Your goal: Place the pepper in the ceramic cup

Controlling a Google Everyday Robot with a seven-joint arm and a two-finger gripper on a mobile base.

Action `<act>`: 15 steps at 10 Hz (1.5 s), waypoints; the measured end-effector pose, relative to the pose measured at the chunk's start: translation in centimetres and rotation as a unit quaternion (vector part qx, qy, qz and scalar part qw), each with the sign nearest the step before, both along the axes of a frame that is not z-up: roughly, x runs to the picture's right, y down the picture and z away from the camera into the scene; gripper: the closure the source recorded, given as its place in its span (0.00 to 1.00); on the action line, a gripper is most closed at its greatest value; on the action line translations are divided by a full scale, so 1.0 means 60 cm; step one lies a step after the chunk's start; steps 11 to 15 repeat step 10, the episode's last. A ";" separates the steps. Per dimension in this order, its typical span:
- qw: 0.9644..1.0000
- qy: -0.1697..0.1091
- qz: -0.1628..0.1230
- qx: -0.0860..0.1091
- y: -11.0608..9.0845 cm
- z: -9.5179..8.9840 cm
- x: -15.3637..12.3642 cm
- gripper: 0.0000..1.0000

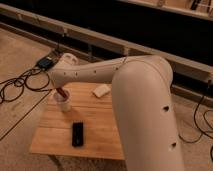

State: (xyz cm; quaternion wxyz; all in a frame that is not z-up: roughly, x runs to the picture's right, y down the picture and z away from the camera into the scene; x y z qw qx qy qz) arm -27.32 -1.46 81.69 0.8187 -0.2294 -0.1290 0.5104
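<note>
The white ceramic cup [63, 103] stands on the left part of the wooden table [95, 127]. The reddish-brown pepper [60, 93] pokes up at the cup's rim, its lower end inside the cup. My gripper [58, 89] is at the end of the white arm, right above the cup and at the pepper's upper end. The arm hides most of the gripper.
A flat black rectangular device [77, 134] lies near the table's front edge. A flat white block [101, 90] lies at the table's back. Black cables [20, 85] and a small box [46, 63] lie on the floor to the left. A dark wall runs behind.
</note>
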 end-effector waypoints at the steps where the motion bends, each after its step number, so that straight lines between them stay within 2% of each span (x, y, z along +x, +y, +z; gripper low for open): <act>1: 1.000 -0.002 0.005 -0.001 0.002 0.000 0.002 0.20; 5: 1.000 -0.006 0.022 -0.001 0.001 0.000 0.008 0.20; 15: 1.000 -0.006 0.021 -0.001 0.001 0.000 0.008 0.20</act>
